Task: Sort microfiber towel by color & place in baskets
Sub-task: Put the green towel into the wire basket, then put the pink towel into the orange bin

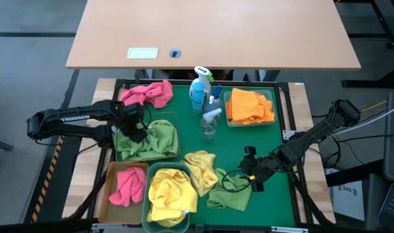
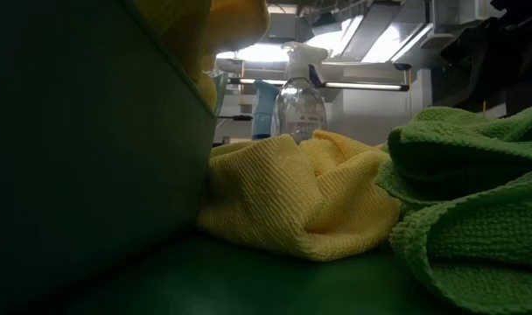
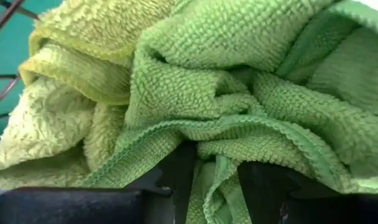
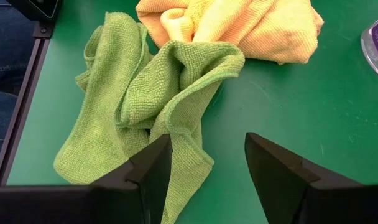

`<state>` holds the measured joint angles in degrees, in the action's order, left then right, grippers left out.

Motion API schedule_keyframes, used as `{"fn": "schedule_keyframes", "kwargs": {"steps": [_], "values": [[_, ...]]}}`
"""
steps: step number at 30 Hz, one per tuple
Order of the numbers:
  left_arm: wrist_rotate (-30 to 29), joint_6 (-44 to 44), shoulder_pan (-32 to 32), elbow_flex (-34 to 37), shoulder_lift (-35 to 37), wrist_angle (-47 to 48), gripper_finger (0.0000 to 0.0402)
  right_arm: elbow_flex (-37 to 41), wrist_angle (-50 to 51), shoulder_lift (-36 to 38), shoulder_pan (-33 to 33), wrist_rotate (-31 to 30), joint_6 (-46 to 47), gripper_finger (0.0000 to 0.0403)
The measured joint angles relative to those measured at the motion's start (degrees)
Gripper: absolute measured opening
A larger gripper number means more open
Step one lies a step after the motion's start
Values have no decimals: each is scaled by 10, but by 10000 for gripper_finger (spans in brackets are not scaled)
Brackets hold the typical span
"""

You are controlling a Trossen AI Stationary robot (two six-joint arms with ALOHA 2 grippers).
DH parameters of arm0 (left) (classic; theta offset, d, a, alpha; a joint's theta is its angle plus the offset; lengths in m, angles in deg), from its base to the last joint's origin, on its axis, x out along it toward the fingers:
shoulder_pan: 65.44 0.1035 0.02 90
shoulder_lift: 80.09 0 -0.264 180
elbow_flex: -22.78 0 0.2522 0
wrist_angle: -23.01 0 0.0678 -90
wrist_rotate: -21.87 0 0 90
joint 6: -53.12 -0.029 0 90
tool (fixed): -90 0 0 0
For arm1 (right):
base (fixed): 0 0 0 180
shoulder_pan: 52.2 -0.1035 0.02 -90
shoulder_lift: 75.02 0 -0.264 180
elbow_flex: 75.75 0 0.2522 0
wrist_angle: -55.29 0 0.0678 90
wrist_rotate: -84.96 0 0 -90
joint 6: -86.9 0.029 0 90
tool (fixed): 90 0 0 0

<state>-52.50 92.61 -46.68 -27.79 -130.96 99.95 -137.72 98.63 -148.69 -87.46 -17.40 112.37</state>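
Observation:
My left gripper (image 1: 137,131) is down in a heap of green towels (image 1: 150,138) in the wire-mesh basket (image 3: 2,28), part open around a green towel (image 3: 195,93). My right gripper (image 4: 207,168) is open and empty, well above the tray beside a loose green towel (image 4: 145,99) that lies crumpled on the tray next to a yellow towel (image 1: 202,169). The amber-tan basket (image 1: 108,194) holds a pink towel (image 1: 127,186). The teal basket (image 1: 147,213) holds yellow towels (image 1: 171,194). The clear basket (image 1: 269,97) holds orange towels (image 1: 249,107). Another pink towel (image 1: 147,94) lies at the tray's far left. My left gripper has a fold of the green towel (image 3: 215,177) between its two fingers (image 3: 176,171). The fingers come slanting down from the table's left. The towel rests on the other green towels in the basket, bunched and slack, and a hemmed edge (image 3: 176,134) drapes over the fingertips.
Spray bottles (image 1: 200,90) (image 1: 210,122) stand in the middle of the large green tray (image 1: 275,149). A wooden table (image 1: 210,32) lies beyond the tray's far edge. Bare tray floor shows at the right, between my right gripper and the clear basket.

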Motion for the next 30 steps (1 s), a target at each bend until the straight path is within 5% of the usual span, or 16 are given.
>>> {"fn": "schedule_keyframes", "kwargs": {"steps": [23,30], "values": [[-11,-6,0,-239,0,37,118,0,0,0,0,0,0,205],[-103,-12,0,-263,0,-11,118,0,0,0,0,0,0,205]]}}
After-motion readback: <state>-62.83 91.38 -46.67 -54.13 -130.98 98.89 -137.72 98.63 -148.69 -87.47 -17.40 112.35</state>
